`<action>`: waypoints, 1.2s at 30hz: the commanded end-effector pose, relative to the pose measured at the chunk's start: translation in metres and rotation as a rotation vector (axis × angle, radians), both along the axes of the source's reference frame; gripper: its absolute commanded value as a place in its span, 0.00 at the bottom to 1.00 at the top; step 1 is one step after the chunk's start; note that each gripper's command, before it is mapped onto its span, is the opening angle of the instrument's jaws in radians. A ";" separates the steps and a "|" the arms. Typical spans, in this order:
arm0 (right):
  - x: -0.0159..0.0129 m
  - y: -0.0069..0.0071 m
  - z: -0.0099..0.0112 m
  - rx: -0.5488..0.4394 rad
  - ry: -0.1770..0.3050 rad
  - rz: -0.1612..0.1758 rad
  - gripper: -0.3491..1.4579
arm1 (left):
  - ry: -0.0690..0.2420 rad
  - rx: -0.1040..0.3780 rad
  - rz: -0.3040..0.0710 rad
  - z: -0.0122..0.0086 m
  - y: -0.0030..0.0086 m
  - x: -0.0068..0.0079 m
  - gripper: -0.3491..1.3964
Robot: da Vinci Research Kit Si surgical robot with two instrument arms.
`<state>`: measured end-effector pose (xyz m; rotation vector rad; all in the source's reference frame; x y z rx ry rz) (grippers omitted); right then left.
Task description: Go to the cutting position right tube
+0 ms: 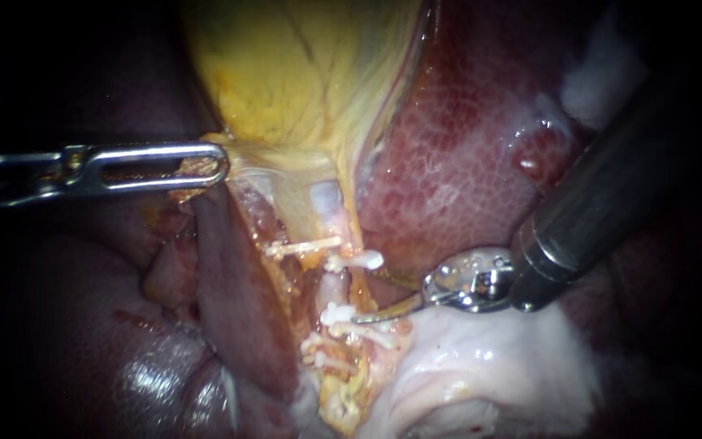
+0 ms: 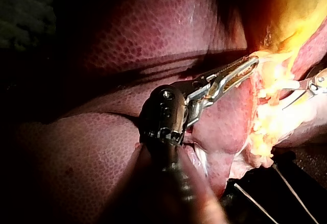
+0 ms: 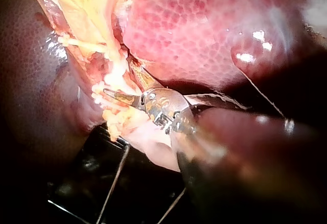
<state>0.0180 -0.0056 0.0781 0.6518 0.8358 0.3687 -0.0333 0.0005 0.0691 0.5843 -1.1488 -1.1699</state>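
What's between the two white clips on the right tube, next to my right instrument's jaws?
Only bare tube between the upper clip and lower clip, in the endoscope view. The right instrument, jaws open, sits beside that stretch.

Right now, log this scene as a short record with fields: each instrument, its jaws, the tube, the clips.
left instrument: enters from the left; jaws shut on the gallbladder's lower edge
right instrument: enters from upper right; jaws open, tips at the right tube
right tube: pale, running down from the gallbladder; no cut visible
clips: white; one above and one below the open jaws' tips on the right tube, more on the tissue beside it
liver: dark red, mottled, right of the gallbladder
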 end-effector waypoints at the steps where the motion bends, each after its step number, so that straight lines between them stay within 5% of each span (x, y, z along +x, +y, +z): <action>1: 0.0001 0.0000 0.0000 0.006 0.012 0.000 0.94 | 0.000 0.000 0.000 0.0000 0.0000 0.0000 0.00; 13: 0.0029 -0.0008 -0.0001 0.085 0.090 -0.065 0.73 | 0.004 -0.001 -0.004 0.0010 0.0006 0.0006 0.00; 36: 0.0053 0.0003 0.0012 0.117 0.130 -0.046 0.52 | 0.006 -0.002 -0.007 0.0012 0.0005 0.0003 0.00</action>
